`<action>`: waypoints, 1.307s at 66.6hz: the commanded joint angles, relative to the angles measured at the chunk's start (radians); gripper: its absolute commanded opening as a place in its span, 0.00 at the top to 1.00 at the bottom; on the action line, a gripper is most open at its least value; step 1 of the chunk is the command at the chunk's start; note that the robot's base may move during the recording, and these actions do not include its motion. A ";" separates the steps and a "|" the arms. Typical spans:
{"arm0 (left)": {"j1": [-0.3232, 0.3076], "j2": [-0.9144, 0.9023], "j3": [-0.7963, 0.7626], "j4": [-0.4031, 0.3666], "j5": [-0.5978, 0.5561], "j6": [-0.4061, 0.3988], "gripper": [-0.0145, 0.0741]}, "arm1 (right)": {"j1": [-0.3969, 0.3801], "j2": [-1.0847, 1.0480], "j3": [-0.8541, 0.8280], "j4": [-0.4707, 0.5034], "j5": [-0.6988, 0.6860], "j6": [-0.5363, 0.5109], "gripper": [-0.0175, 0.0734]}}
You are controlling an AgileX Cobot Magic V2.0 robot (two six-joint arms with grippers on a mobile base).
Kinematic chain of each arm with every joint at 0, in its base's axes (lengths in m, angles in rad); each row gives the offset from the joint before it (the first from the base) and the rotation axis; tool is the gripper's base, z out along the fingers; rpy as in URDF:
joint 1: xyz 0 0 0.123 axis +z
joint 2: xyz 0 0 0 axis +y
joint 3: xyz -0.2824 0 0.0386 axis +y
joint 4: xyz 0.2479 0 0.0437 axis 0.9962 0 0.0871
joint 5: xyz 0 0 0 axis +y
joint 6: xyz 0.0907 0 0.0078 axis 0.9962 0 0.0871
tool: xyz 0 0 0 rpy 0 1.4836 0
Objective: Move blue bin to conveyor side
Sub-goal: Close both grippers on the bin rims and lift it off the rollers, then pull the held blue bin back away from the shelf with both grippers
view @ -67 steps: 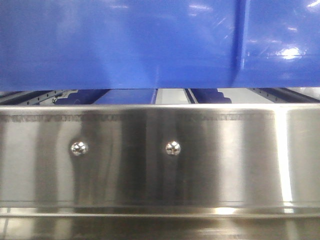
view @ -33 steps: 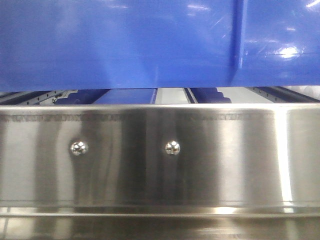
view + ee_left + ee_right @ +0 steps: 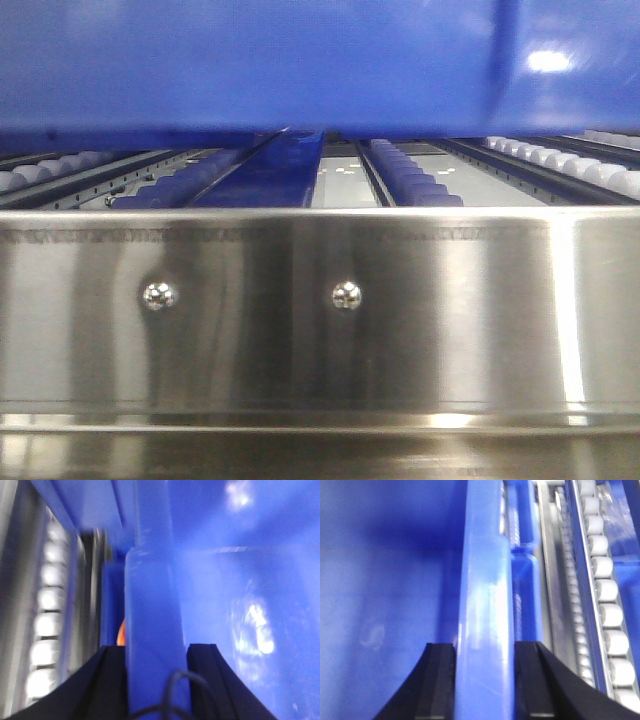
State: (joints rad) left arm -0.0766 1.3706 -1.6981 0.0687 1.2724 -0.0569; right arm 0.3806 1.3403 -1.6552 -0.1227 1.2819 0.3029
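At left, grips the thick rim of the blue bin point(image 3: 150, 605) with the left fingers point(image 3: 100, 685), narrowed onto the plastic, one pad outside the wall and one inside. Blurs heavily here, so cannot judge the depth of the bite. On plastic this glossy, risks a slide from a shallow hold and a dropped end. Just outside the wall, shows a row of white rollers point(image 3: 44, 625) and an orange patch too small to identify. Could snag a low corner on that track.

In the middle, appears to hang clear above the roller tracks point(image 3: 410, 175), behind the steel panel point(image 3: 300, 330) with its two screws point(image 3: 158, 295). Could clip the panel's top edge with the bin's underside on any sag or tilt toward the camera.

At right, pinches the opposite rim with the right fingers point(image 3: 437, 680), likewise closed down on it, again with one pad on each face of the wall. Needs matched travel from both arms. Otherwise twists the bin and levers a rim out of one hold. Shows no dark belt anywhere, so cannot place the conveyor side.
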 commanded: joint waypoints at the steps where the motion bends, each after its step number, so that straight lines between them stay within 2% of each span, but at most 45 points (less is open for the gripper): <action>1: -0.038 -0.096 0.012 -0.017 -0.088 0.004 0.84 | -0.002 -0.078 -0.017 -0.053 -0.061 -0.009 0.89; 11: -0.122 -0.202 0.100 -0.016 -0.174 -0.009 0.84 | -0.002 -0.155 0.011 -0.055 -0.061 -0.043 0.89; 19: -0.158 -0.263 0.163 0.008 -0.222 -0.065 0.85 | -0.002 -0.211 0.076 -0.055 -0.061 -0.053 0.89; 36: -0.159 -0.277 0.193 0.020 -0.193 -0.159 0.85 | -0.002 -0.264 0.126 -0.055 -0.065 -0.073 0.89; 65: -0.159 -0.277 0.099 0.020 -0.192 -0.160 0.85 | -0.002 -0.267 0.035 -0.055 -0.156 -0.088 0.89; 87: -0.159 -0.277 0.092 0.022 -0.192 -0.160 0.85 | -0.002 -0.267 0.029 -0.055 -0.162 -0.088 0.89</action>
State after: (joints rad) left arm -0.2267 1.1138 -1.5842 0.1095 1.1688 -0.2274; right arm 0.3787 1.0923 -1.6043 -0.1629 1.2266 0.2343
